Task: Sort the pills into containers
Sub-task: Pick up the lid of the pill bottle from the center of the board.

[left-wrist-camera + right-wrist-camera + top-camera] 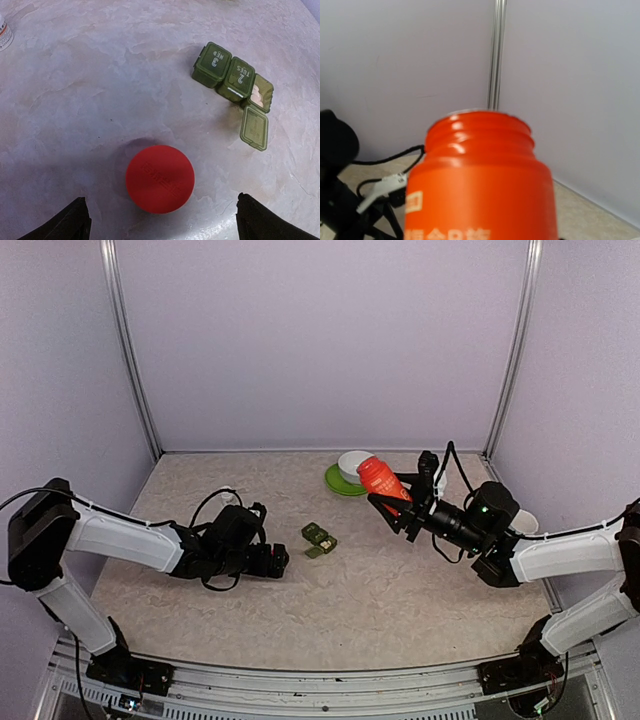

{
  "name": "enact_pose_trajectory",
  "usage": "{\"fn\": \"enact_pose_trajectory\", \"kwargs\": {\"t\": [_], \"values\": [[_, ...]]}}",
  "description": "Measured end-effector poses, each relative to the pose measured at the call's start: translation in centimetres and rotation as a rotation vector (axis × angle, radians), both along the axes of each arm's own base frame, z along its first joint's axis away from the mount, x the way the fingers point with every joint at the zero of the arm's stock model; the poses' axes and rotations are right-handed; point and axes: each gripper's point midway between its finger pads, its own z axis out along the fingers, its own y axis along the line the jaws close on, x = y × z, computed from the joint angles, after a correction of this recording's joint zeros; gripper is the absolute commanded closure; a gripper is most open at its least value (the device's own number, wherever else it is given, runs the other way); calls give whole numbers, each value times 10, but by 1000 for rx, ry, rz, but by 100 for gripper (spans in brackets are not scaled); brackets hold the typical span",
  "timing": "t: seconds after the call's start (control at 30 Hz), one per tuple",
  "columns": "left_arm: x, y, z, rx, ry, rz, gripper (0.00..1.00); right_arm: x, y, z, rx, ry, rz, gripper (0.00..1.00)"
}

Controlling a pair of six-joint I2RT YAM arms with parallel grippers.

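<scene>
Roughly midway: clamping uncapped bottle point(480, 175) aloft in right gripper point(396, 503), hovering left gripper point(279, 560) wide open above cap point(159, 178), leaving containers point(234, 80) ahead-right of it, one lid open with pills point(257, 95) inside, two shut, likely pending.

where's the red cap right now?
Left wrist view: red cap lies on the table, just ahead of the open left jaws, lower-left of the green containers.

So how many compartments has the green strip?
3, in a row: the shut compartment marked 3, the shut one marked 2, and the open end compartment holding pale pills.
</scene>
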Motion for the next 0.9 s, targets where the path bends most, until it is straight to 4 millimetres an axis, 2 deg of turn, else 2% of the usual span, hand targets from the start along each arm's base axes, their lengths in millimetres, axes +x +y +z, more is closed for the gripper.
{"fn": "enact_pose_trajectory", "kwargs": {"t": [0.3,0.47,0.53,0.9], "values": [[8,-7,-22,81,16,11,4,0,0,-2,-5,7,-1,79],[13,-17,-29,143,1,4,14,0,0,-3,-6,8,-1,78],[13,-19,-32,160,-2,-1,21,0,0,-3,-6,8,-1,78],[8,-11,-41,230,4,4,23,1,1,-7,-16,19,-1,78]]}}
